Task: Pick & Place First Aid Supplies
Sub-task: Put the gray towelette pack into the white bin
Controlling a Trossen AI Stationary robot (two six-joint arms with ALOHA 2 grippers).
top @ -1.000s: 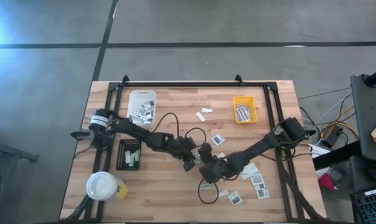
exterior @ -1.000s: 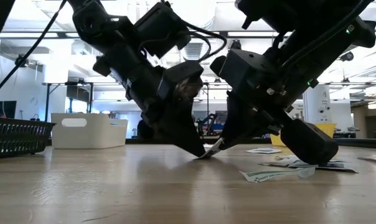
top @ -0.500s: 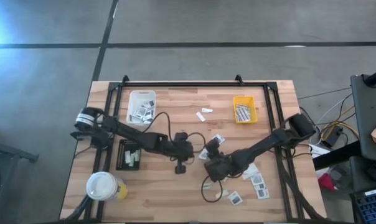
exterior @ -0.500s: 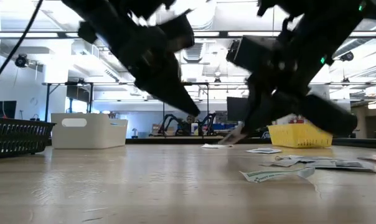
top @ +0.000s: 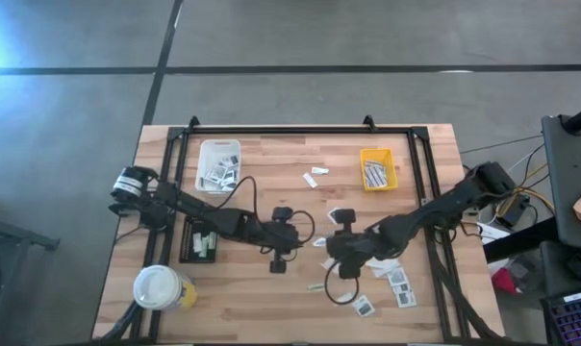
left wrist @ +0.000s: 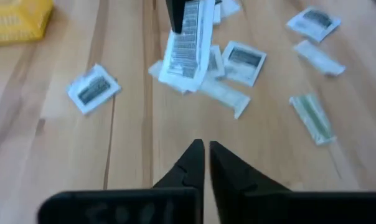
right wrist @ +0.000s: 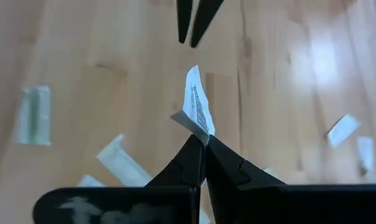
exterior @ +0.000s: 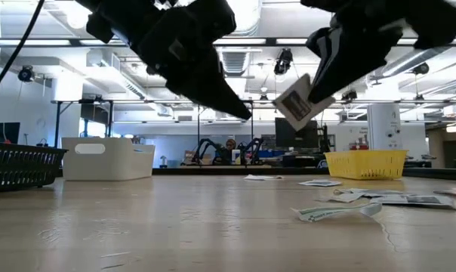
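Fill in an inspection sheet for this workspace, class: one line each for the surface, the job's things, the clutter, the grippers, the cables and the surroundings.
Surface: light wooden plank table with a black metal frame.
Job's things: small flat white packets with grey print scattered right of centre; more lie in the white plastic tray, the yellow plastic tray and the black mesh tray.
Clutter: large white-lidded yellow cup at the near left corner.
Grippers: right gripper shut on one white printed packet, lifted above the table; left gripper nearly shut, holding nothing.
Cables: black cables loop from both arms; more wires lie off the table's right edge.
Surroundings: grey concrete floor; a lit workshop shows behind in the low view.
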